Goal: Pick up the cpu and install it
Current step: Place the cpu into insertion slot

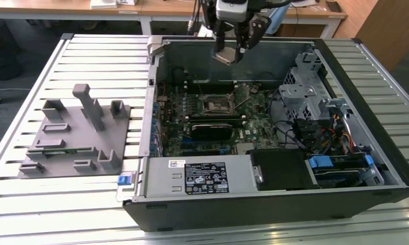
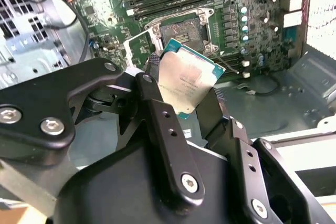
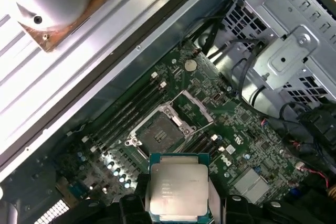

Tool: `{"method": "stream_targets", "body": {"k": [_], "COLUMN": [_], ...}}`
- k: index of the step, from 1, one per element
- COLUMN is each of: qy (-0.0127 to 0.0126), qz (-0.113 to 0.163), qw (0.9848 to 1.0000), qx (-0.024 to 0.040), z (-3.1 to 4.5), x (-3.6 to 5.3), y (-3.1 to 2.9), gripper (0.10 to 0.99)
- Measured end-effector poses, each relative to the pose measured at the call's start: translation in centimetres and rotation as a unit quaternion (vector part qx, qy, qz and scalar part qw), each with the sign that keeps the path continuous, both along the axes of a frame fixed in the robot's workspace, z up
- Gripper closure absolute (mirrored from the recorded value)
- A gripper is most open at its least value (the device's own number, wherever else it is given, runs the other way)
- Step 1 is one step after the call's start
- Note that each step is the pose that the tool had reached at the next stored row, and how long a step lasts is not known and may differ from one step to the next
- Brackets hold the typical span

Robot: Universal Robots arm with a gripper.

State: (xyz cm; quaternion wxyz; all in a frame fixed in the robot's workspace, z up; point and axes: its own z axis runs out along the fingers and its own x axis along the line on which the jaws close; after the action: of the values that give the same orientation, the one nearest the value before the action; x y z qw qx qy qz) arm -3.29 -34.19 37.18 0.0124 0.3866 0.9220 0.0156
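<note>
In the second wrist view the gripper point(image 2: 182, 86) was clamped tight on the cpu point(image 2: 185, 77), with one black finger pressing on each side edge of the little silvery square. The cpu was up in the air and a bit tipped, touching nothing but those fingers. In the exterior view it hung high over the open computer case point(image 1: 273, 214), near the far wall. Down below lay the green motherboard point(image 3: 231, 129) with its empty socket point(image 3: 160, 129), and the socket's metal frame point(image 3: 194, 107) was flipped open beside it. The cpu was held only by its thin edges, so I think it could slip and fall onto the board. If it came down tipped or turned the wrong way, it might sit crooked and hurt the socket. A corner could also bump the open frame.
</note>
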Motion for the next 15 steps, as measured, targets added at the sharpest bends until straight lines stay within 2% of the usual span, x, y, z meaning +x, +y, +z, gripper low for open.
{"method": "stream_targets", "body": {"k": [3, 7, 11, 15], "qy": [0.0000, 0.0000, 0.0000, 0.0000], "qz": [-0.025, -0.062, -0.098, -0.134], "qw": [0.9997, 0.9981, 0.9952, 0.9910], "qx": [0.0000, 0.0000, 0.0000, 0.0000], "z": [-0.06, -0.15, -0.27, -0.37], "x": [0.00, 0.00, 0.00, 0.00], "y": [0.00, 0.00, 0.00, 0.00], "gripper": [0.553, 0.553, 0.553, 0.553]}}
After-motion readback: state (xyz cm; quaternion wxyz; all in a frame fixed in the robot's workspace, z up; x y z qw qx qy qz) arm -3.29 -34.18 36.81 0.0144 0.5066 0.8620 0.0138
